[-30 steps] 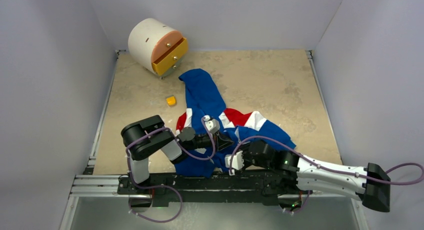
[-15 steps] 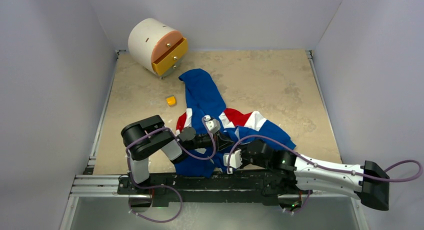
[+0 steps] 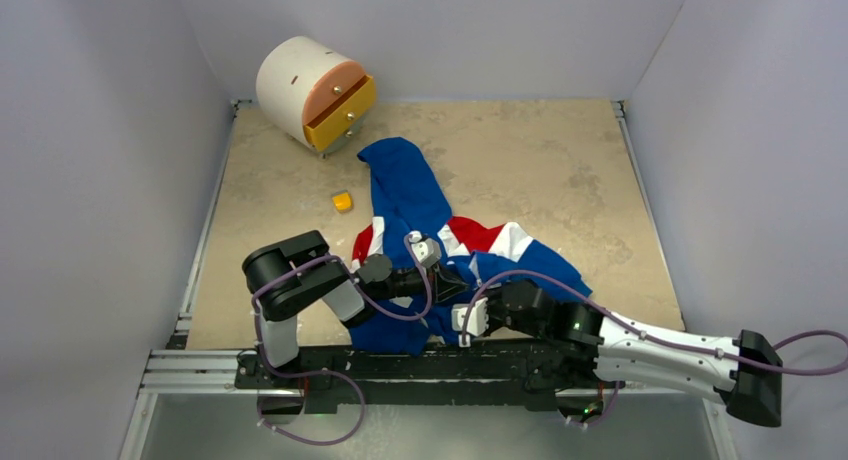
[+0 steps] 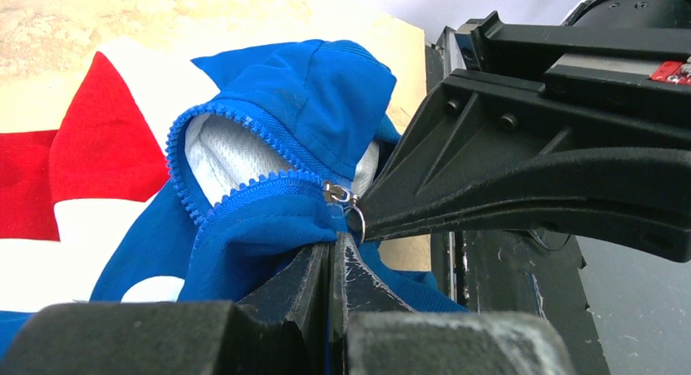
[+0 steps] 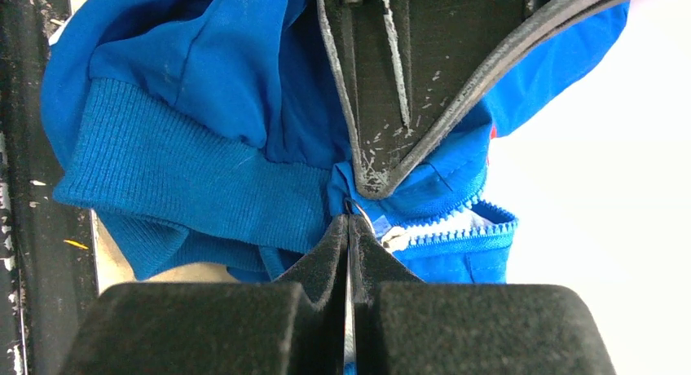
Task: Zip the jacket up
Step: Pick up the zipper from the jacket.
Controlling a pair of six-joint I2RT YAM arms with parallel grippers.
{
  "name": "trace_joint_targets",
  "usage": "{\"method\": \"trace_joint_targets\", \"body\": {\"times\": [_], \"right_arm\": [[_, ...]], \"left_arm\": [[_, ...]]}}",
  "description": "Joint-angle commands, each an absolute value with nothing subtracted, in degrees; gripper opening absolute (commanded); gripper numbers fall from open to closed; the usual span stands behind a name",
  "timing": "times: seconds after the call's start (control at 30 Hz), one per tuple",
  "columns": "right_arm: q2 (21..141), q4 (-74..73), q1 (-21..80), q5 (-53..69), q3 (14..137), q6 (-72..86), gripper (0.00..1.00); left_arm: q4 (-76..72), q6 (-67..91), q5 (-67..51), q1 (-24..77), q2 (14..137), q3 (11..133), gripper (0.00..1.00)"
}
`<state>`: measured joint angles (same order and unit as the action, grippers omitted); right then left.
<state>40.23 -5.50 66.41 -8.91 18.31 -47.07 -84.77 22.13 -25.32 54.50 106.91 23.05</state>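
Note:
The jacket (image 3: 415,195), royal blue with red and white panels, lies crumpled on the tabletop in front of both arms. In the left wrist view my left gripper (image 4: 334,246) is shut on the blue fabric (image 4: 269,228) just below the zipper's foot. The silver zipper slider (image 4: 335,193) sits there, with the teeth above it parted over the white lining. My right gripper (image 5: 349,222) is shut on the slider's small metal pull ring (image 5: 359,211). The two grippers meet tip to tip, left (image 3: 455,283) and right (image 3: 462,298). The ribbed hem (image 5: 187,187) bunches beside them.
A white cylindrical drawer unit with a yellow drawer (image 3: 315,90) stands at the far left corner. A small yellow block (image 3: 343,201) lies left of the jacket. The black mounting rail (image 3: 400,365) runs along the near edge, and walls close in the table.
My right gripper has shut onto the zipper pull ring, and the right arm has shifted slightly. The left gripper has kept its hold on the fabric.

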Motion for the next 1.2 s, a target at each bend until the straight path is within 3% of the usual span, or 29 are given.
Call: {"method": "trace_joint_targets", "body": {"times": [0.0,0.97,1.07,1.17], "right_arm": [[38.81,-6.41,66.09,-10.25,20.94,-45.92,0.00],[37.78,-11.32,65.48,-8.28,25.05,-41.99,0.00],[35.25,-18.03,65.48,-4.83,26.88,-42.46,0.20],[33.45,-23.97,65.48,-2.95,28.37,-43.23,0.29]], "left_arm": [[-85.91,23.47,-26.42,54.93,106.51,24.23,0.00],[-84.91,23.36,-26.19,55.50,106.78,24.91,0.00],[-84.82,23.30,-26.19,55.51,106.71,25.09,0.00],[-84.81,23.29,-26.19,55.51,106.92,25.26,0.00]]}}
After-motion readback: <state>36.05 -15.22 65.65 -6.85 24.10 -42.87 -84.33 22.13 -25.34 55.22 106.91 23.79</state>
